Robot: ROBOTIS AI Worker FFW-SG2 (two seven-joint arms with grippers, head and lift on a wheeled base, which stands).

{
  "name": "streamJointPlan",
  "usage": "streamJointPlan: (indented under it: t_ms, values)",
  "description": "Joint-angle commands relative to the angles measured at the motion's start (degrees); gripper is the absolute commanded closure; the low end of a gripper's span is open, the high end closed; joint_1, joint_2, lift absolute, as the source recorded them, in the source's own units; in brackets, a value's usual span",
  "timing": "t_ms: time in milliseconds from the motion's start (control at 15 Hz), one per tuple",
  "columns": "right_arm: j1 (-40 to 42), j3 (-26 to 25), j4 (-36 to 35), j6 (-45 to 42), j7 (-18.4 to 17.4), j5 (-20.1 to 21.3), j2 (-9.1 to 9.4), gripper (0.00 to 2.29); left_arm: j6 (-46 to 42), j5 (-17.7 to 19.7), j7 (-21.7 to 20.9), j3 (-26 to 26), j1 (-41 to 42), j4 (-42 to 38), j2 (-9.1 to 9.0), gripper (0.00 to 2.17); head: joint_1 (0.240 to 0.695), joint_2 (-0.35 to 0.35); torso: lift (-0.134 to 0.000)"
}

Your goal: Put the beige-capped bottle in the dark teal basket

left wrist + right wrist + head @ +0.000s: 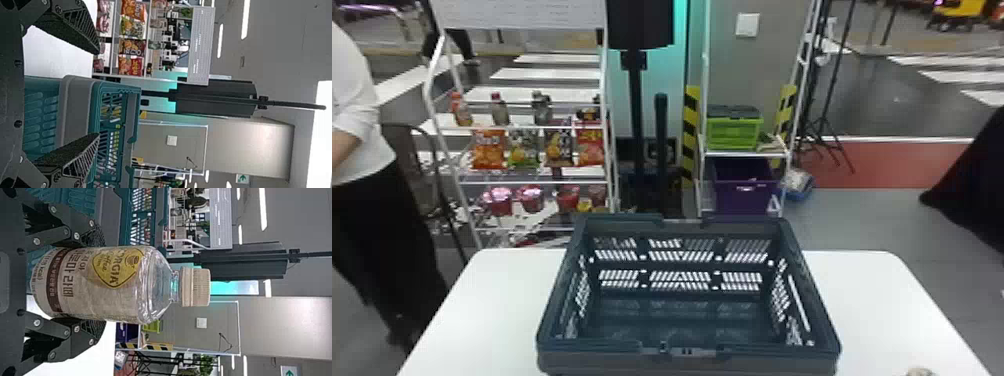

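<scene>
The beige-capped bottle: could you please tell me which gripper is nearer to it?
Right: the right gripper holds the bottle, to the right of the basket; the left gripper is off toward the basket's left side.

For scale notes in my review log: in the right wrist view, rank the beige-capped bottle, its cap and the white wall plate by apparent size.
Largest to smallest:
1. Beige-capped bottle
2. Its beige cap
3. White wall plate

Shop-like space, snack bags (488, 150) on a rack (522, 15).
</scene>
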Motion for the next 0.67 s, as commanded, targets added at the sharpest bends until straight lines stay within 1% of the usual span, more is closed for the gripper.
streamJointPlan:
  t_ms: [0, 200, 267, 467, 533, 600]
  values:
    - [0.1, -0.1, 0.1, -0.1, 0.0, 0.0, 0.13, 2.13, -0.1, 0.0, 0.0, 0.0, 0.0, 0.0, 0.0, 0.15, 0.499, 0.0, 0.0]
    - [-0.1, -0.4, -0.1, -0.3, 0.4, 0.0, 0.13, 2.13, -0.3, 0.0, 0.0, 0.0, 0.0, 0.0, 0.0, 0.15, 0.499, 0.0, 0.0]
    - [-0.6, -0.6, -0.4, -0.3, 1.1, 0.0, 0.13, 2.13, -0.1, 0.0, 0.0, 0.0, 0.0, 0.0, 0.0, 0.15, 0.499, 0.0, 0.0]
    - [-2.5, -1.6, -3.0, 1.0, 2.2, 0.2, 0.13, 2.13, -0.1, 0.0, 0.0, 0.0, 0.3, -0.4, 0.0, 0.15, 0.499, 0.0, 0.0]
    - [-3.3, -2.0, -4.1, 2.9, 2.5, 0.3, 0.13, 2.13, -0.3, 0.0, 0.0, 0.0, 0.4, -0.7, 0.0, 0.15, 0.499, 0.0, 0.0]
    - [-4.4, -2.3, -5.4, 5.5, 3.7, 0.1, 0.13, 2.13, -0.1, 0.0, 0.0, 0.0, 0.7, -0.8, 0.09, 0.15, 0.499, 0.0, 0.0]
